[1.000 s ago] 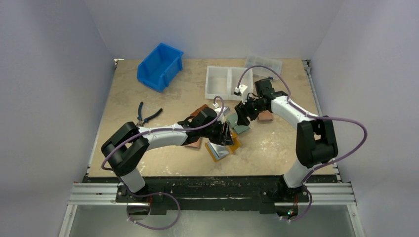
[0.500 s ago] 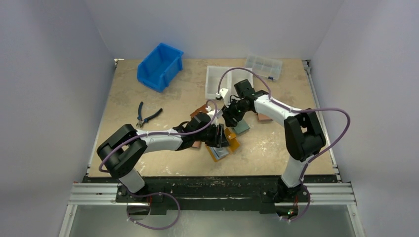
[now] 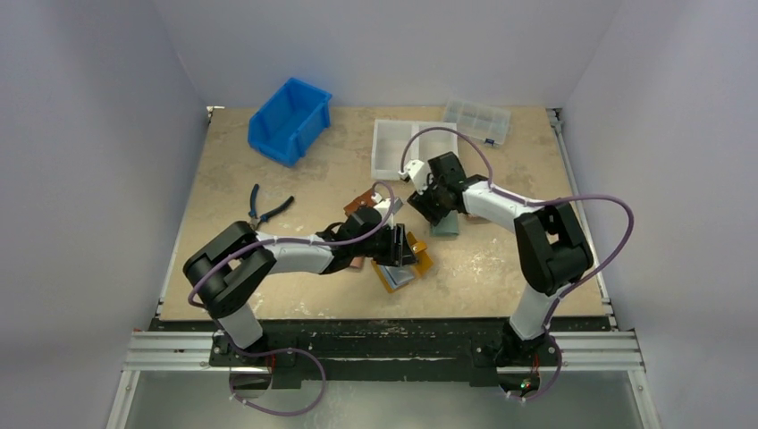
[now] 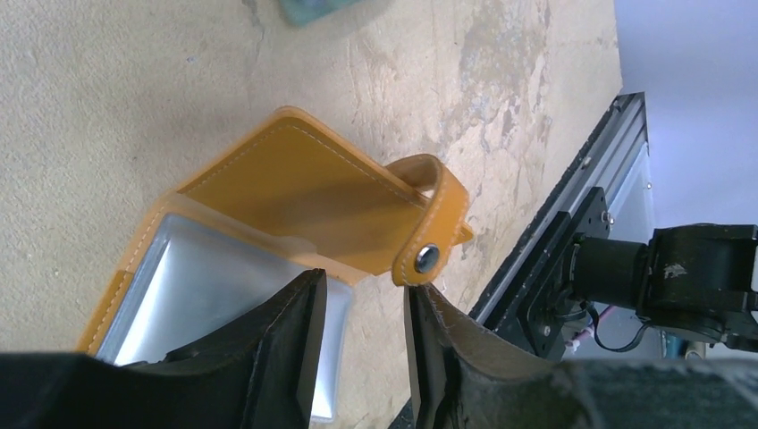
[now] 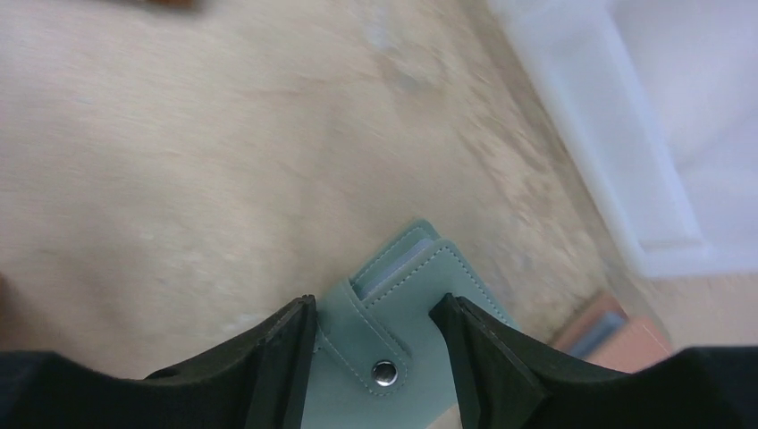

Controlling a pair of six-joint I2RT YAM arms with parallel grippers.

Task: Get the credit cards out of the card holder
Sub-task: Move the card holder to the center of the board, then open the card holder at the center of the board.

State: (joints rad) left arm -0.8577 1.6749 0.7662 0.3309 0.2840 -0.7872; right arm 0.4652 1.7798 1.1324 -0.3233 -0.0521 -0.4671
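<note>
Card holder [image 3: 404, 268] was seen from above lying open on the desk [image 3: 268, 188], just under the left gripper [image 3: 404, 247], the nearer one. In the left wrist view the jaws were held apart and empty, with the sleeves [image 4: 206, 295] beneath them (long axis slanting away toward the snap tab [image 4: 435, 223]). In the right wrist view the right gripper [image 5: 375, 313] was spread over a teal wallet [image 5: 407, 344], grasping nothing.

Pale walls [image 3: 89, 134], mottled beige tabletop [image 3: 501, 277]

The card holder [image 3: 405, 272] on the table [image 3: 501, 277] — pliers [image 3: 268, 208] to its left, tray [image 3: 393, 143] behind.
</note>
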